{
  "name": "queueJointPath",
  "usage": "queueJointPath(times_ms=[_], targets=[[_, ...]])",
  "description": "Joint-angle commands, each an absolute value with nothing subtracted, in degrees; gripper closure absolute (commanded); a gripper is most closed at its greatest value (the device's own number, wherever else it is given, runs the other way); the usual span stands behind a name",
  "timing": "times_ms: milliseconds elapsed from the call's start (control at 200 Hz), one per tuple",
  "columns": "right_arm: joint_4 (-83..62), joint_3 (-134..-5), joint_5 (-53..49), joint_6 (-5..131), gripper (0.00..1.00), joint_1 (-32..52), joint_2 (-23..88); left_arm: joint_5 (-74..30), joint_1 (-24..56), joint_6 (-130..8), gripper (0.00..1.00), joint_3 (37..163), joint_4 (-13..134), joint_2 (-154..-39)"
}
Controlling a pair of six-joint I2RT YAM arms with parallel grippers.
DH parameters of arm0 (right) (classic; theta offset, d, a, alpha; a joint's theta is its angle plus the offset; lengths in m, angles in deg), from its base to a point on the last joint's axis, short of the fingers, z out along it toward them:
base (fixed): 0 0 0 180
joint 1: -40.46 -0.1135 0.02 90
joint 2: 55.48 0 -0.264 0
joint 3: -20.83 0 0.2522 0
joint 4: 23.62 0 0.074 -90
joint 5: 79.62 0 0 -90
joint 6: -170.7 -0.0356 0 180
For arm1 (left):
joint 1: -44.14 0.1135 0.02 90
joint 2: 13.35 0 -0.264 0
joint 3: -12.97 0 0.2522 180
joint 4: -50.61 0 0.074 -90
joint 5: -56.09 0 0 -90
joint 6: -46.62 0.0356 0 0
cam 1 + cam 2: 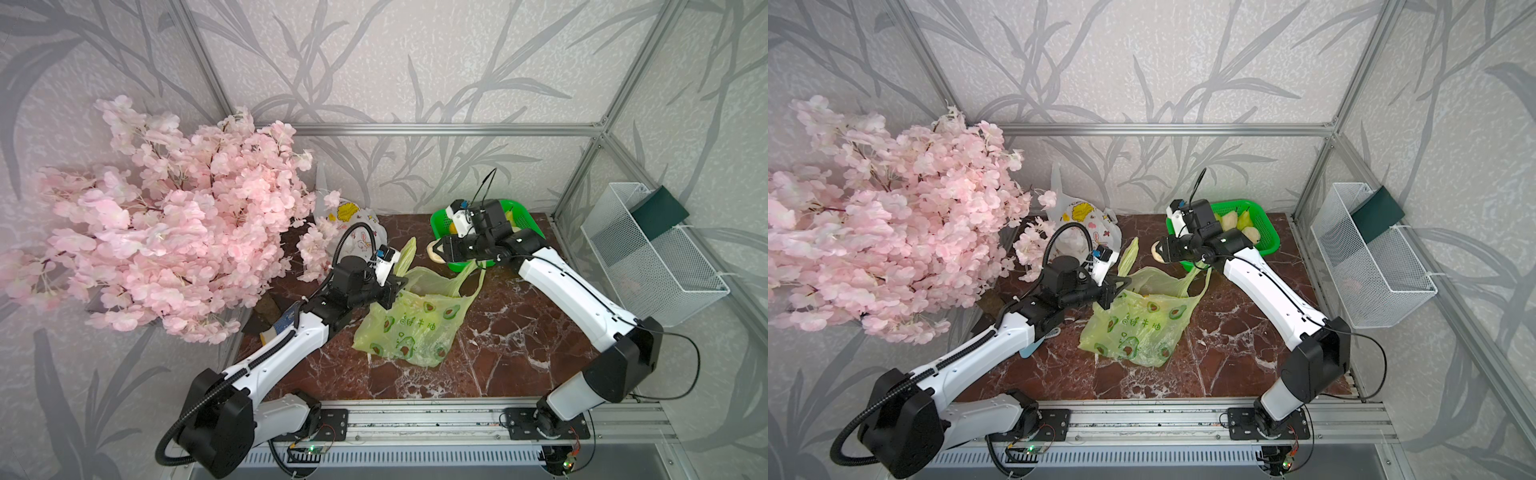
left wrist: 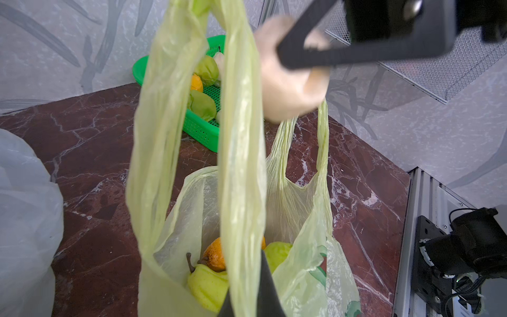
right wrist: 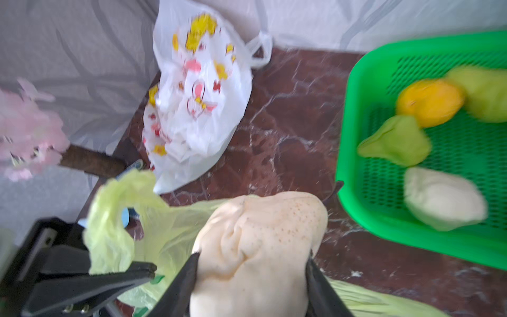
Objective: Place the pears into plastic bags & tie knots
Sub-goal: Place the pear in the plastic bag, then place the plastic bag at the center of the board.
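The left claw (image 1: 392,293) is pinched shut on one handle of the yellow-green bag (image 1: 415,328). It holds that handle up while the bag's body rests on the table (image 1: 519,332) with its mouth gaping. In the left wrist view, a yellow-green pear (image 2: 205,285) with a dark stem lies at the bottom of the bag. An orange fruit (image 2: 215,255) and a green fruit (image 2: 277,254) lie beside it.

The right claw (image 3: 252,255) grips a cream pear (image 3: 258,236), one finger pressed on each side of its speckled skin. In both top views this pear hangs in the air just beside the near corner of the green basket (image 1: 528,220) and beyond the bag's open mouth. In the left wrist view it sits right at the top of the bag's free handle.

More pears (image 3: 395,140) lie loose in the basket. A white bag (image 1: 353,220) with cartoon prints sits at the back of the table, well apart from both claws.
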State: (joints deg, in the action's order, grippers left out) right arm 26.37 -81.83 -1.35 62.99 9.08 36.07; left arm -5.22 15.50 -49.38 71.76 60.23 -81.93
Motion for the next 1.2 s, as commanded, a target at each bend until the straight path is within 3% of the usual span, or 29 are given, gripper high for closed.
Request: queueJointPath(times_ms=[0,340,415,570,630,760,960,1195], targets=[[26.85,-78.63,-5.07,62.25,0.69,6.34,37.95,-3.68,15.7,-48.65,1.0,74.1,59.37,-82.15],[26.33,-70.88,-11.21,54.46,0.66,-0.8,36.9,-3.21,15.7,-49.03,1.0,73.53,57.6,-82.67],[27.7,-72.49,-14.65,53.0,0.57,-0.35,40.26,-2.31,15.73,-49.38,1.0,73.76,56.91,-82.96],[32.16,-75.45,-20.87,56.29,0.2,0.93,39.63,-3.55,15.71,-48.75,1.0,73.19,57.69,-82.16],[34.92,-76.94,-20.94,58.28,0.14,2.1,37.44,-4.23,15.67,-48.69,1.0,72.69,57.96,-81.82],[35.85,-76.14,-15.87,59.27,0.13,9.04,29.1,-4.64,15.68,-49.09,1.0,72.08,57.96,-81.29],[26.11,-62.79,0.18,56.15,0.14,20.86,18.03,-4.73,15.7,-49.45,1.0,72.03,57.61,-81.26],[5.43,-50.65,4.55,55.52,0.07,20.48,17.82,-3.59,15.71,-49.18,1.0,72.96,58.2,-81.89]])
